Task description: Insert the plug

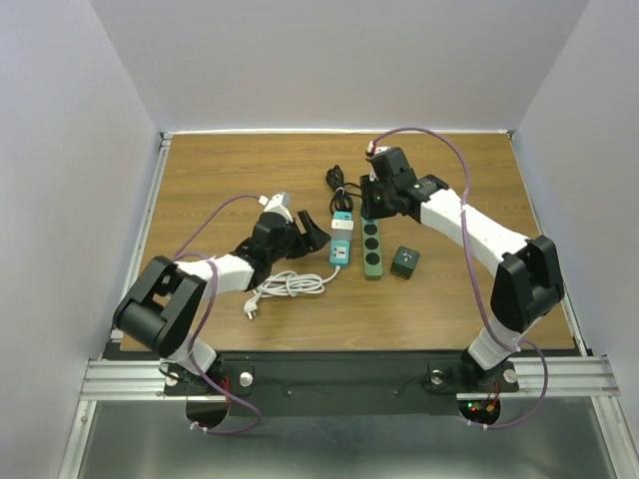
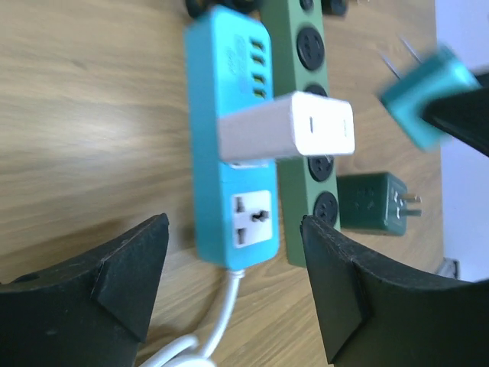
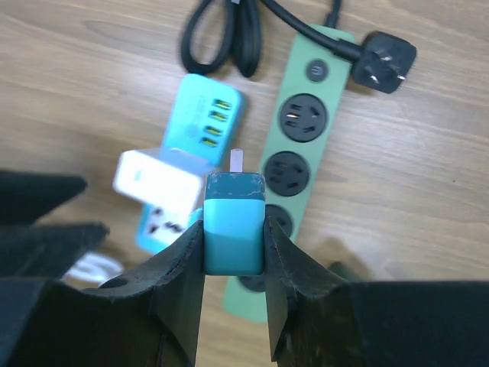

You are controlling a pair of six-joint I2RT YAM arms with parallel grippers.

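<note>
The job is partly done: the plug is picked up but not in any socket yet. The right gripper has its jaws pinching the teal plug by its sides. The prongs are bare and point away from the wrist, toward the counter. In the top view the plug hangs above the far part of the green power strip, clear of it. The right wrist view shows the strip's round sockets unoccupied, just at 1 o'clock of the plug's tip.

The blue power strip lies at 9 o'clock of the green one, just beside it and parallel. It already carries a white adapter, and only its near socket is free. A dark green adapter lies loose on the counter at 3 o'clock of the green strip.

The left gripper sits at 9 o'clock of the blue strip with its jaws spread and nothing between them. Whether it touches the strip I cannot tell.

What remains, as I judge it, is the main part. The prongs must be lined up over one socket, probably on the green strip, the plug lowered, and then pressed fully home. The left arm could steady the strip meanwhile.
</note>
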